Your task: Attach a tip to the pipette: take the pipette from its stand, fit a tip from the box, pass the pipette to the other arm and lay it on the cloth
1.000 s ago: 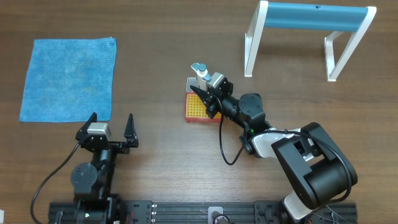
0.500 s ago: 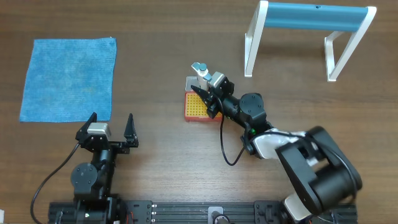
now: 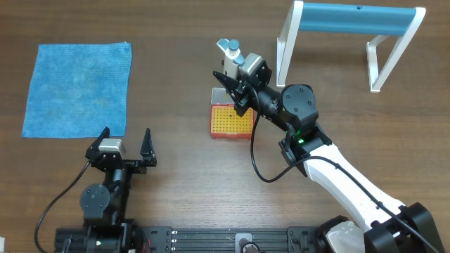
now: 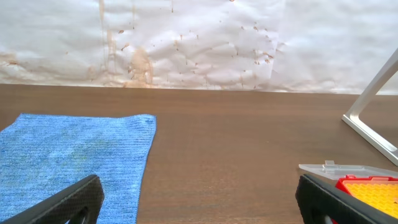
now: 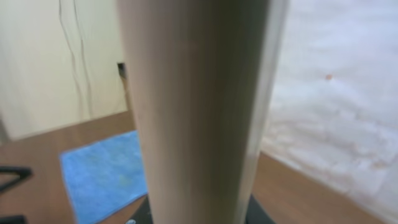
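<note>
one pipette (image 3: 228, 50) is pinched in the right end effector (image 3: 235, 90), near the tip box (image 3: 230, 121).

We note desk (image 3: 176, 183): wood-grain, matt | cloth (image 3: 77, 88): ribbed fabric, rough | tip box (image 3: 232, 121): plastic, clear lid | pipette (image 3: 230, 50): smooth pale plastic | stand (image 3: 355, 17): painted metal, satin

I see a tabletop (image 3: 183, 176) of dark brown wood grain. The cloth (image 3: 77, 90) is bright blue with a fine woven texture. The tip box (image 3: 230, 121) is red-orange, its top a yellow dotted grid. The pipette (image 3: 228, 53) is pale grey, capped in light blue. The stand (image 3: 355, 17) has white legs and a blue bar. The left hand (image 3: 126, 131) and right hand (image 3: 234, 91) are black.
</note>
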You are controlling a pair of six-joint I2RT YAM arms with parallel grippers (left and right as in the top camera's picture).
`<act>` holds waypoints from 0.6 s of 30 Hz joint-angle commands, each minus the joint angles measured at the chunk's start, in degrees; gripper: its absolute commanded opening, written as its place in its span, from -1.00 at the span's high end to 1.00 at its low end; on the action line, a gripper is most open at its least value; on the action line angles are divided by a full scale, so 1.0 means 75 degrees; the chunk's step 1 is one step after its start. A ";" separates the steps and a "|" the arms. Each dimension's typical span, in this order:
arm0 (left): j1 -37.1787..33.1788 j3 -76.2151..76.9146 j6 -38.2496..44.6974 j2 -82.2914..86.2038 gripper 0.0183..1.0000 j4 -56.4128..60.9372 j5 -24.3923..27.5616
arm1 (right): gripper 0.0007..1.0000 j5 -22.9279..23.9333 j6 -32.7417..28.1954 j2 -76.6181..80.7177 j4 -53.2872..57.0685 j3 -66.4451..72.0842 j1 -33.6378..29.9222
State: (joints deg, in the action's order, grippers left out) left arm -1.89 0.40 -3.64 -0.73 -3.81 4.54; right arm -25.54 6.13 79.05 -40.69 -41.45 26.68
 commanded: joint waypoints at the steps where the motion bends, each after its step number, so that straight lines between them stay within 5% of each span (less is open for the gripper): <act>1: 0.0003 -0.0012 0.0125 0.0055 -0.99 -0.0044 0.0087 | 0.84 -0.0093 0.3270 -0.0099 0.0134 -0.0119 -0.0105; 8: 0.0003 -0.0012 0.0122 0.0055 -0.99 -0.0009 0.0000 | 0.84 -0.0831 0.4963 -0.0125 0.0755 -0.0119 -0.0233; 9: 0.0003 -0.0012 -0.0691 0.0055 -0.99 0.0187 0.0510 | 0.84 -0.1008 0.5094 -0.0128 0.0428 -0.0119 -0.0233; 12: 0.0003 -0.0012 -0.7816 0.0055 -0.99 0.0933 0.2192 | 0.83 -0.1003 0.5106 -0.0125 -0.0154 -0.0119 -0.0233; 13: 0.0003 -0.0012 -0.9232 0.0055 -0.99 0.0804 0.2250 | 0.84 -0.1067 0.5368 -0.0125 -0.0271 -0.0119 -0.0233; 18: 0.0003 -0.0012 -0.9999 0.0006 -0.99 0.0976 0.1460 | 0.84 -0.2159 0.5523 -0.0125 -0.0300 -0.0119 -0.0233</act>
State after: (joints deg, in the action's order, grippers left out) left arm -1.89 0.36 -68.64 -0.69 2.35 16.34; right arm -35.79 46.09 78.87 -42.35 -41.60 25.12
